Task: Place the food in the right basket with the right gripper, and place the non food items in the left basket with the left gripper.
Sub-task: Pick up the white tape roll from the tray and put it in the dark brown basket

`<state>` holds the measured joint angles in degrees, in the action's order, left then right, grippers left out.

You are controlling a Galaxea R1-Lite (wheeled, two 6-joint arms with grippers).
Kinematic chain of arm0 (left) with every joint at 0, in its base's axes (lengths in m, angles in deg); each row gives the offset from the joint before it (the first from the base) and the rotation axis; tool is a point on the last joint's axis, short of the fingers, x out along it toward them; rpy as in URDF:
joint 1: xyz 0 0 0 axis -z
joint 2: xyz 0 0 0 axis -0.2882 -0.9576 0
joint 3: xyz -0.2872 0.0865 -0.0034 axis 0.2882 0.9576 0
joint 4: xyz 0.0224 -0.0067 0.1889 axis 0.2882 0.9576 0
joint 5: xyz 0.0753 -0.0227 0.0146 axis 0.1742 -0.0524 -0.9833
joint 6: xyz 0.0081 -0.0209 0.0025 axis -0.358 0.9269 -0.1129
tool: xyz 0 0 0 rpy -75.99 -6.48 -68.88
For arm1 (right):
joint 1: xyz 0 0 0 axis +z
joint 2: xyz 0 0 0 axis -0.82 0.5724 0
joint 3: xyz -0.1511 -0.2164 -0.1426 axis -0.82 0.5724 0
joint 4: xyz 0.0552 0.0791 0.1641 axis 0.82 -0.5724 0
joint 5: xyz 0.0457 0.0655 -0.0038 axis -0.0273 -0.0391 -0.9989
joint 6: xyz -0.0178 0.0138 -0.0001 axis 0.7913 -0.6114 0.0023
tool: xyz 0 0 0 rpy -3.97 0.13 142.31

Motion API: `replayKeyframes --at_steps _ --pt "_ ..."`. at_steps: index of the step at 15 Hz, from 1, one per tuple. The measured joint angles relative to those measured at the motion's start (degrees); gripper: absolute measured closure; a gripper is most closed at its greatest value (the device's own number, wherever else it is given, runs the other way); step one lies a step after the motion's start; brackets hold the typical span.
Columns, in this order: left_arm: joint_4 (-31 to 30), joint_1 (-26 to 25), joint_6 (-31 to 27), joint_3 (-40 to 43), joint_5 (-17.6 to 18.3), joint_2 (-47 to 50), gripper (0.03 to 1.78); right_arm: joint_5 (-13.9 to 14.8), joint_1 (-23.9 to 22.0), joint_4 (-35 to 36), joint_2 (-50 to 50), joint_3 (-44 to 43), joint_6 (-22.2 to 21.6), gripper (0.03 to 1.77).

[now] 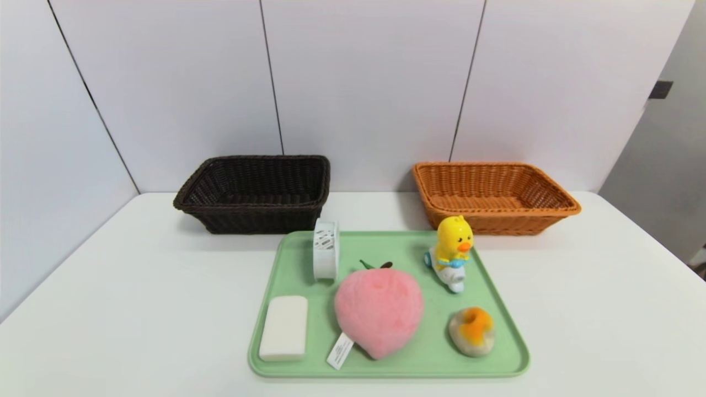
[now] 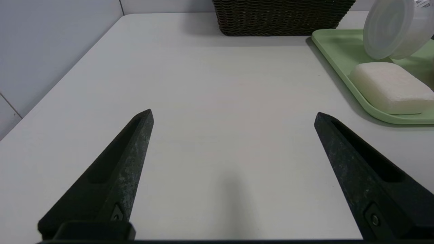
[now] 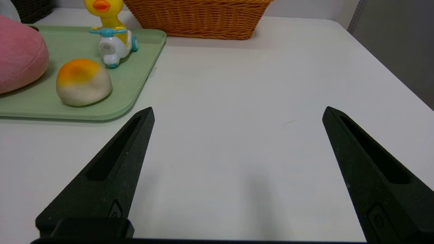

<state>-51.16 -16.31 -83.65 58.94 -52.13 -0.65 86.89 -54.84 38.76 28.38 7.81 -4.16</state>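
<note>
On the green tray (image 1: 292, 248) lie a pink plush peach (image 1: 379, 310), an orange-topped bun (image 1: 471, 330), a yellow duck toy on a scooter (image 1: 452, 251), a white soap bar (image 1: 284, 327) and a white round container (image 1: 325, 249) on its edge. The dark left basket (image 1: 256, 192) and the orange right basket (image 1: 493, 196) stand behind it. Neither gripper shows in the head view. My left gripper (image 2: 233, 115) hovers open over bare table beside the tray's soap (image 2: 390, 87) side. My right gripper (image 3: 238, 113) hovers open over bare table near the bun (image 3: 83, 82).
The white table (image 1: 138, 286) meets a panelled wall behind the baskets. Its right edge (image 1: 656, 242) drops off beside a grey wall. A white tag (image 1: 340, 351) hangs from the peach.
</note>
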Motion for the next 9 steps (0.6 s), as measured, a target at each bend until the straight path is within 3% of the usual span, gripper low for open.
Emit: replayKeyframes --at_steps 9 --pt "0.0 0.0 -0.27 0.0 -0.05 0.0 0.12 -0.63 0.0 -0.02 0.0 0.0 1.27 0.09"
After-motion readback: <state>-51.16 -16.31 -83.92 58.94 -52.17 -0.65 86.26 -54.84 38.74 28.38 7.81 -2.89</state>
